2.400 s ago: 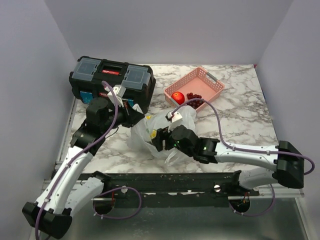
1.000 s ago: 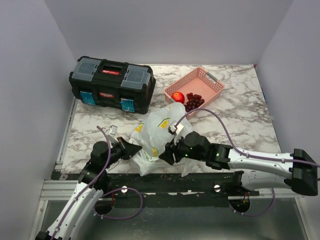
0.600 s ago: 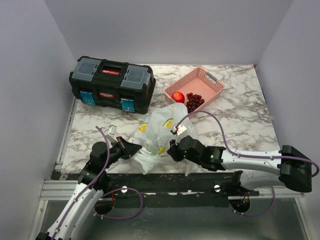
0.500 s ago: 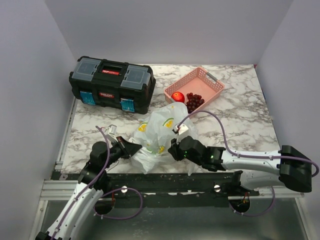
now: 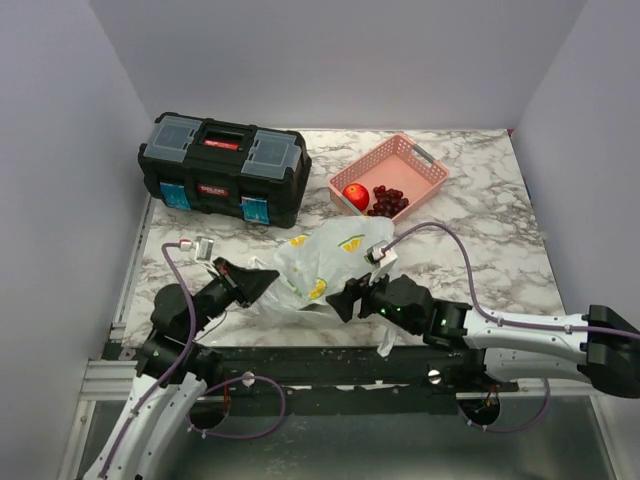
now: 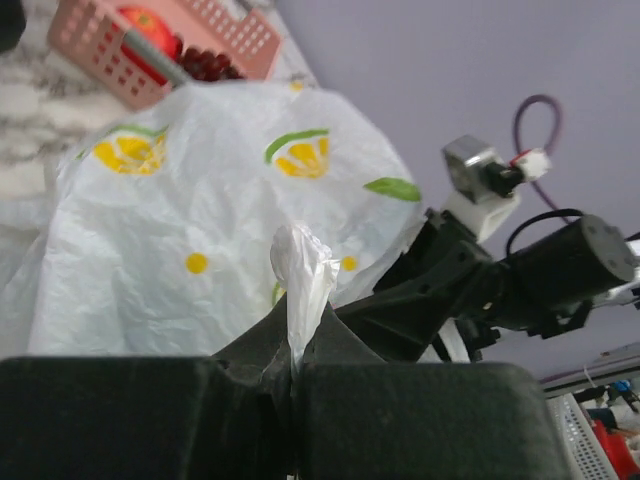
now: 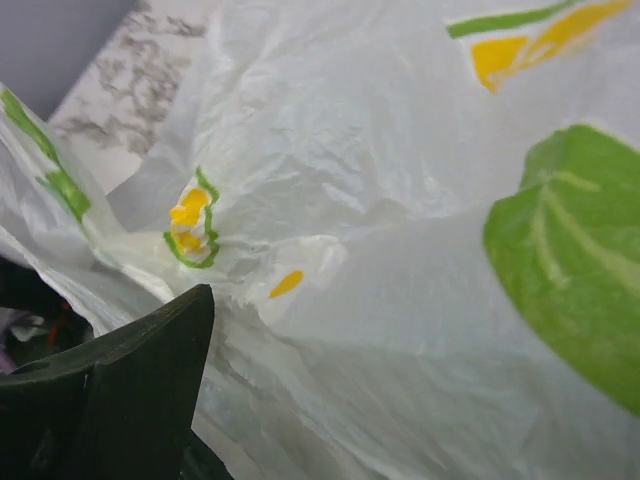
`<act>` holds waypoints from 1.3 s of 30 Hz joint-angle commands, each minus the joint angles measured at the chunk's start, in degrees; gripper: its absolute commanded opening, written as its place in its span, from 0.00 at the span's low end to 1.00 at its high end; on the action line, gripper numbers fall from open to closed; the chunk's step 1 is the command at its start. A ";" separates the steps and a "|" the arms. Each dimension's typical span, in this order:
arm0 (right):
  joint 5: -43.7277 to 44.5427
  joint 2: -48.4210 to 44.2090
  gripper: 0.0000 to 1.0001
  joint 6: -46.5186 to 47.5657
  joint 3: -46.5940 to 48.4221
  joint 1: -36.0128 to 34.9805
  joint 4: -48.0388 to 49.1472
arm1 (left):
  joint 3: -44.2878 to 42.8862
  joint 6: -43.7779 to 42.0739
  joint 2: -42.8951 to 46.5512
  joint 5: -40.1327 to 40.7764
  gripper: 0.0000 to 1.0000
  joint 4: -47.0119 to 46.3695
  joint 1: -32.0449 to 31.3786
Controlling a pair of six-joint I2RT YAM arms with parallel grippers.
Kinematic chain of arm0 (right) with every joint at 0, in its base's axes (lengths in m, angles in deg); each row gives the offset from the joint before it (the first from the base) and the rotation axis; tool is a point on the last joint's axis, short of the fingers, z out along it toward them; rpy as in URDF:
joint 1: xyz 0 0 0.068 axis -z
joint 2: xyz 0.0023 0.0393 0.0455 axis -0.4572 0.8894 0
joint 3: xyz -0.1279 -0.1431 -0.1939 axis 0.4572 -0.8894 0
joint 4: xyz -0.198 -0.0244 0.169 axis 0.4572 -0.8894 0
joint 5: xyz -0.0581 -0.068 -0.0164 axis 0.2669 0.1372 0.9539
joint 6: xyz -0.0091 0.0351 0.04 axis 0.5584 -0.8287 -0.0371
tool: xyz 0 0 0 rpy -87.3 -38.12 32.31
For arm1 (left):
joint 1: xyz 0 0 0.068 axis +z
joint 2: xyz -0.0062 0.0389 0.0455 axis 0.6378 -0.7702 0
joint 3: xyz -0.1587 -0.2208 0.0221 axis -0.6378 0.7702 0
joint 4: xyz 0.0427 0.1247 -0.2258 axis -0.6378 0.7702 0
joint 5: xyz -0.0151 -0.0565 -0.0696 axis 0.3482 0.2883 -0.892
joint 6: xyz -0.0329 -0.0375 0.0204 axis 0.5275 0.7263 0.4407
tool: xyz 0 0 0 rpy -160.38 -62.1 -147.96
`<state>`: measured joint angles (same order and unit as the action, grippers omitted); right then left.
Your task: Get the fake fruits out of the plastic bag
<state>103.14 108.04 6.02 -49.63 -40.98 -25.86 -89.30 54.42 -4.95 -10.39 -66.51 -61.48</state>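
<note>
Near the front edge of the counter [image 5: 480, 230], your plastic bag [image 5: 325, 255] lies stretched left to right. Its twisted corner points at your left claw [image 5: 262, 281], which pinches that corner tight. Your right claw [image 5: 345, 300] presses against the bag's near side; it is spread open. The apple [image 5: 354, 193] and grapes [image 5: 390, 200] lie in the pink basket [image 5: 425, 160].
</note>
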 commanded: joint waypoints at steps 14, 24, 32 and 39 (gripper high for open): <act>0.10 9.34 0.68 -4.66 11.32 -0.25 -1.99 | -47.10 -6.12 -34.35 -18.08 0.00 -8.97 -6.88; -1.92 3.18 0.78 -2.50 7.45 -0.25 -8.14 | -28.94 -16.93 -23.25 5.71 0.00 16.82 -6.89; -13.22 3.01 0.67 1.49 11.30 -0.21 -23.43 | -22.27 -15.15 -20.03 0.50 0.00 14.41 -6.89; -14.39 -1.58 0.91 -3.44 19.24 -0.20 -33.95 | -25.94 -16.77 -20.24 3.34 0.00 14.15 -6.89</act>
<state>90.87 110.36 5.19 -35.73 -40.98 -51.91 -112.38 39.38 -25.86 -9.27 -51.02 -68.25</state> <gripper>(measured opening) 0.836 0.003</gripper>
